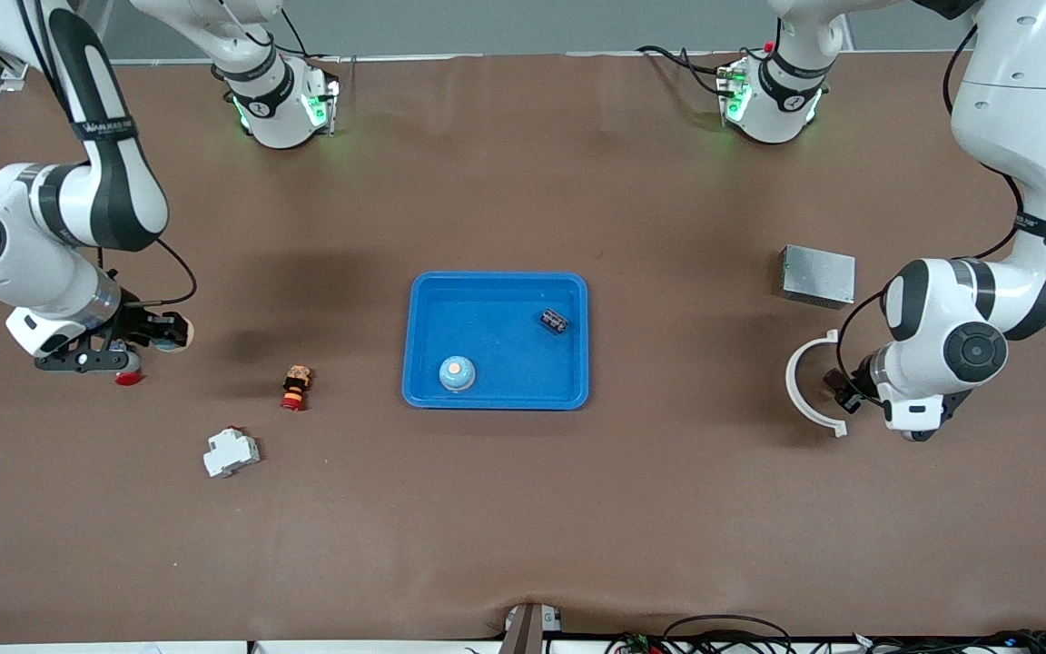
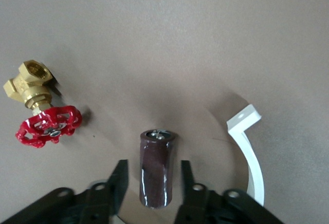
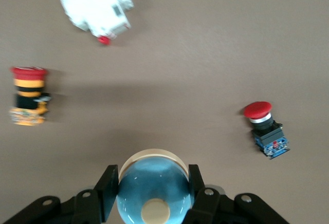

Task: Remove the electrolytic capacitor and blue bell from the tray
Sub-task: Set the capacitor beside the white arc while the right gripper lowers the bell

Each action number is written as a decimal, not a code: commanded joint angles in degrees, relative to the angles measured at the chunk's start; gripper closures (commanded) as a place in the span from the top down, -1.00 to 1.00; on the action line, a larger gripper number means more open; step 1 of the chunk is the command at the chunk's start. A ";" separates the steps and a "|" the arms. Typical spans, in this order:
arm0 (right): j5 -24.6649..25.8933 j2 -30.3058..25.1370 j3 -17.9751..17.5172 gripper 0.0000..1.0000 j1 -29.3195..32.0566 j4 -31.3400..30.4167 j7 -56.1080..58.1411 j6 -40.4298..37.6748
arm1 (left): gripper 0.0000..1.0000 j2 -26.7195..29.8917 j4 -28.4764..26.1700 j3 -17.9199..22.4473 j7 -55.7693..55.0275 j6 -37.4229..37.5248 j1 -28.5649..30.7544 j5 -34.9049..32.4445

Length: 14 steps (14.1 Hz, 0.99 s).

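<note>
Center frame, the blue tray (image 1: 496,283) holds a blue bell (image 1: 457,372) and a black capacitor (image 1: 555,320). The right gripper (image 3: 152,171) clamps a second bell (image 3: 154,196). The left gripper (image 2: 153,166) stands parted around a brown capacitor (image 2: 156,175), its fingers clear of it.

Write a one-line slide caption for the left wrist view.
Open left gripper straddles dark-brown cylindrical electrolytic capacitor; brass valve with red handwheel and white curved plastic bracket lie nearby.

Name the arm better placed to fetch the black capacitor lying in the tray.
Left. The left gripper stands open around a brown capacitor; the black capacitor lies at its end of the tray. The right gripper is shut on a blue bell.
</note>
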<state>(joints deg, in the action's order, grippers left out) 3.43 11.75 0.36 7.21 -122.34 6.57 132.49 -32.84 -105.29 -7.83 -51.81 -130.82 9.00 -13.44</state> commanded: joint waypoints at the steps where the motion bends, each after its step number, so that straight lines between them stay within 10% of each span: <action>1: 0.00 3.01 -1.32 -1.00 3.50 -1.05 3.44 3.81 | 1.00 3.03 -0.18 -0.61 0.22 0.12 0.76 -1.24; 14: 0.00 10.75 -1.32 -1.00 4.31 -2.20 4.86 15.08 | 1.00 7.53 3.42 -17.57 -19.01 8.13 -1.52 -0.62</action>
<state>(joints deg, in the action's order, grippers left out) 3.42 22.98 -0.19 11.43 -124.56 12.05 147.55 -24.92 -102.92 -23.76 -67.77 -123.54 8.24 -13.43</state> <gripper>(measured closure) 0.401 0.000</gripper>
